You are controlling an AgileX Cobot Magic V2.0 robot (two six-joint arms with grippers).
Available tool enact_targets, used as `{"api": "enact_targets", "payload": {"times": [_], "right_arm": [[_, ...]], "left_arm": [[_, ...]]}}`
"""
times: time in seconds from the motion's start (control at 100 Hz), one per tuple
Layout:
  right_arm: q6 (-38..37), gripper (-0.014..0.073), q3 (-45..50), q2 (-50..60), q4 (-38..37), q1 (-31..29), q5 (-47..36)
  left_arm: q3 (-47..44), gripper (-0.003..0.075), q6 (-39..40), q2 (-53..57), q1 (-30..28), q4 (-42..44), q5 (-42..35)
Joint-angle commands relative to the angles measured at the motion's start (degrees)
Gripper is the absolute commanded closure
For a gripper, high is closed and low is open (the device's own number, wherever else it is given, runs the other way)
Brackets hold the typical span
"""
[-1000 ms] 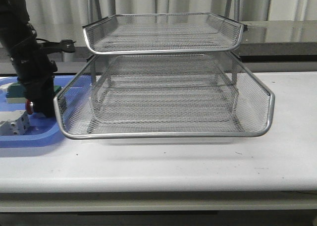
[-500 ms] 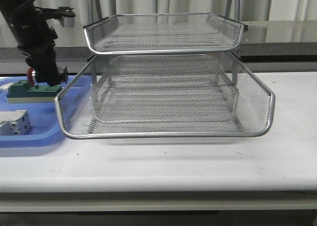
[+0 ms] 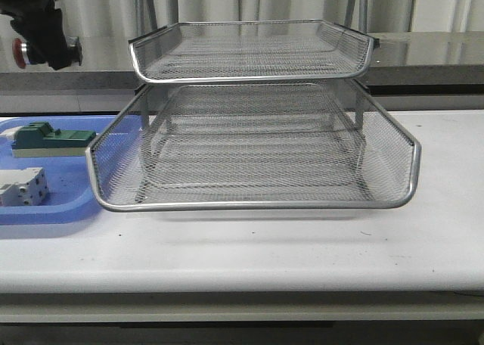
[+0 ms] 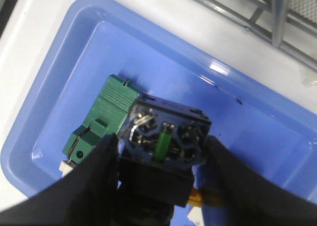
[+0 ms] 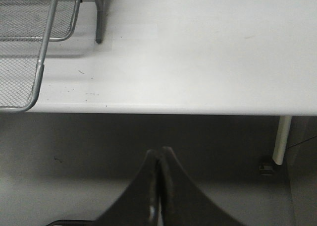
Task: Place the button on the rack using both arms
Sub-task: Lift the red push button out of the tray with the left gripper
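My left gripper is shut on the button and holds it high at the far left, level with the rack's top tier. The button's red head sticks out to the left. In the left wrist view the button's black rear block sits between my black fingers, above the blue tray. The silver wire-mesh rack stands in the middle of the table, to the right of the button; its corner shows in the right wrist view. My right gripper is shut and empty, beyond the table's edge over the floor.
A blue plastic tray lies left of the rack; it also shows in the left wrist view. A green block and a white block lie in it. The green block is below the held button. A table leg stands below the edge.
My left gripper has risen from the blue tray with the button in it, from beside the green block up to the level of the rack's top tier.
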State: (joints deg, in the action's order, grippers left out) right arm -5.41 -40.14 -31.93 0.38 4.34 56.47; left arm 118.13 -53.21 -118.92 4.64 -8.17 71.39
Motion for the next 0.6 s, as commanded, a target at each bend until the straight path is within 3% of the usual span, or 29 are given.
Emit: {"api": "enact_targets", "payload": {"times": [0.0,0.35,0.59], "right_arm": [[0.29,0.0662,-1.97,-0.11,-0.38,0.14,-2.89],[0.29,0.0662,-1.97,-0.11,-0.38,0.14,-2.89],[0.29,0.0662,-1.97,-0.11,-0.38,0.14,-2.89]], "left_arm": [[-1.37,0.0741,0.85,6.95,0.35,-0.72,1.21],[-17.18,0.0741,0.85,21.01,1.45,-2.34,1.21],[-24.74,0.0741,0.85,27.85,7.42,-2.92,1.21]]}}
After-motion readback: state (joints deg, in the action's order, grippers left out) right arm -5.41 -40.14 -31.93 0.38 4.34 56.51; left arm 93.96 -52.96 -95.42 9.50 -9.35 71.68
